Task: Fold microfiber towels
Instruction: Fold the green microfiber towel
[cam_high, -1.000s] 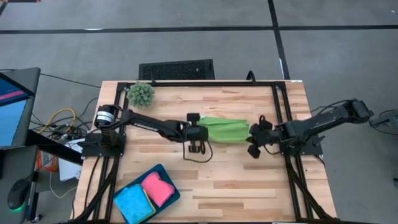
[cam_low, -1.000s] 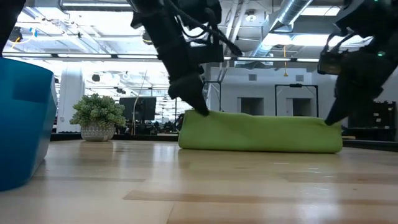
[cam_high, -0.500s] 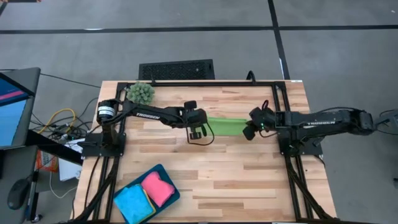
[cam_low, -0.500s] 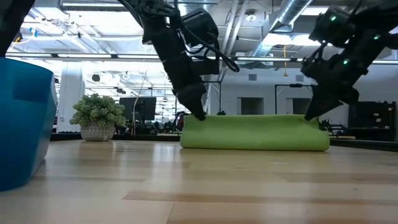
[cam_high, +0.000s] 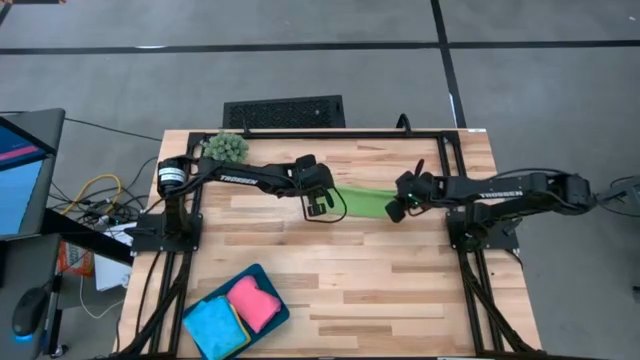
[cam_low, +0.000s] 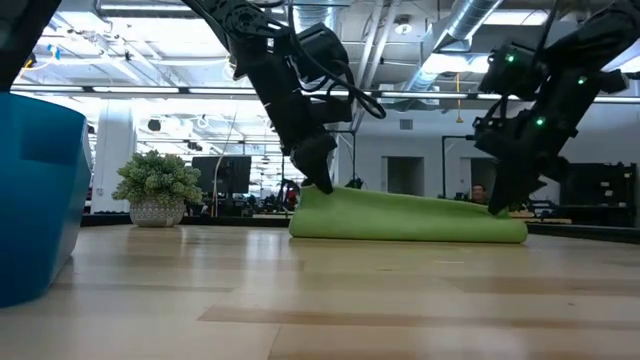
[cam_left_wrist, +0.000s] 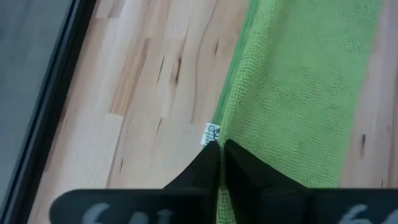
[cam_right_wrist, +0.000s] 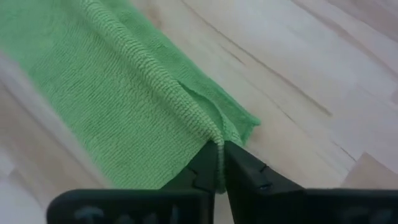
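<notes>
- green towel (cam_high: 366, 200) lies folded in a long strip mid tabletop (cam_high: 380, 280), toward the back edge.
- left tool (cam_left_wrist: 220, 155) pinches the strip's left end, fingers closed on the cloth edge.
- right tool (cam_right_wrist: 219, 163) nips the right end corner, fingers narrow.
- pink towel (cam_high: 254, 302) and blue towel (cam_high: 214, 325) sit folded in tray (cam_high: 268, 276), front left.

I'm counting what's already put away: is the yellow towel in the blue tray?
Yes: in the high view the tray holds a bright blue towel and a pink towel, with the edge of a yellow one showing beneath the blue.
</notes>
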